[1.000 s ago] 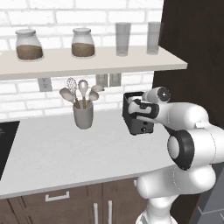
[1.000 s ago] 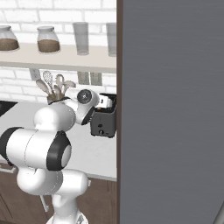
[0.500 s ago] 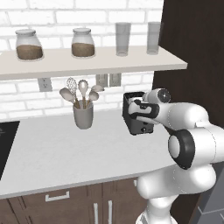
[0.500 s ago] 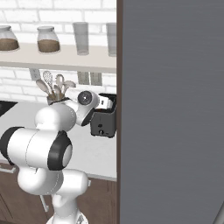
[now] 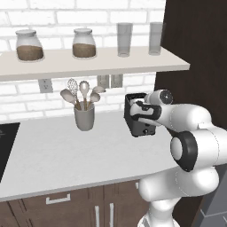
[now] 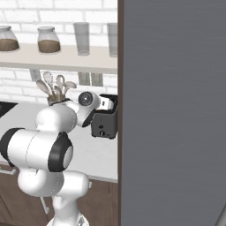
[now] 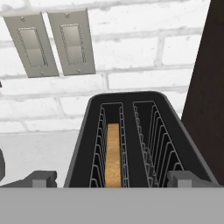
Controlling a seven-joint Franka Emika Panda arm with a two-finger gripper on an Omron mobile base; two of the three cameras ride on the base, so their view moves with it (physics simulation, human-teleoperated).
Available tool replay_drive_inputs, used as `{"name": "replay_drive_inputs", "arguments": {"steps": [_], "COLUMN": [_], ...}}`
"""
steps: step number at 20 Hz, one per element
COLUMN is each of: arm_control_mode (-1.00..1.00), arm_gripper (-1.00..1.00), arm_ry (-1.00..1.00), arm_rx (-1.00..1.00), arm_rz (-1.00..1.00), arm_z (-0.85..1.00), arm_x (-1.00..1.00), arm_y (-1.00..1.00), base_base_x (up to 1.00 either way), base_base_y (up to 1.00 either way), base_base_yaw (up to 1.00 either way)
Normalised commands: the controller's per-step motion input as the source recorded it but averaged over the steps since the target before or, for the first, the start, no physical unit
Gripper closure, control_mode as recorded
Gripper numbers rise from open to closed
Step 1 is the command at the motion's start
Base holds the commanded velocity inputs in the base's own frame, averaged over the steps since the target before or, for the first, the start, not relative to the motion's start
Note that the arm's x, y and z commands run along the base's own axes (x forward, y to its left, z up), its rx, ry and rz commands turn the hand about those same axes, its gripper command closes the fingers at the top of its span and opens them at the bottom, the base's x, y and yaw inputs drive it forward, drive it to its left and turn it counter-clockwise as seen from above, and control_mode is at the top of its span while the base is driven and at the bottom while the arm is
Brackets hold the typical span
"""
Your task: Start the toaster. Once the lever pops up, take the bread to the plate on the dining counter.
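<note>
The dark toaster (image 5: 138,119) stands on the kitchen worktop against the brick wall, beside a tall dark panel; it also shows in the right base view (image 6: 104,124). In the hand view I look down into its two slots (image 7: 131,144). The bread (image 7: 113,155) sits sunk in the left slot, only its tan top edge showing. My gripper (image 7: 113,180) hovers just above the toaster's near end, open, with one fingertip (image 7: 43,178) on either side and nothing held. The plate and the dining counter are out of view.
A grey utensil cup (image 5: 84,116) stands left of the toaster. The shelf (image 5: 88,62) above holds jars and glasses. Two wall switches (image 7: 50,43) sit behind the toaster. A tall dark panel (image 6: 172,110) closes the right side. A black cooktop (image 5: 6,142) lies far left.
</note>
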Motion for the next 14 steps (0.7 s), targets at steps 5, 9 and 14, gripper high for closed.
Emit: {"name": "replay_drive_inputs", "arguments": {"steps": [5, 9, 14], "arm_control_mode": [-1.0, -1.0, -1.0], "arm_gripper": [-1.0, -1.0, -1.0], "arm_ry": [0.0, 0.0, 0.0], "arm_rx": [0.0, 0.0, 0.0], "arm_rz": [0.0, 0.0, 0.0], "arm_z": [0.0, 0.0, 0.0], "arm_x": [0.0, 0.0, 0.0], "arm_y": [0.0, 0.0, 0.0], "base_base_x": [0.0, 0.0, 0.0], "base_base_y": [0.0, 0.0, 0.0], "base_base_yaw": [0.0, 0.0, 0.0]}}
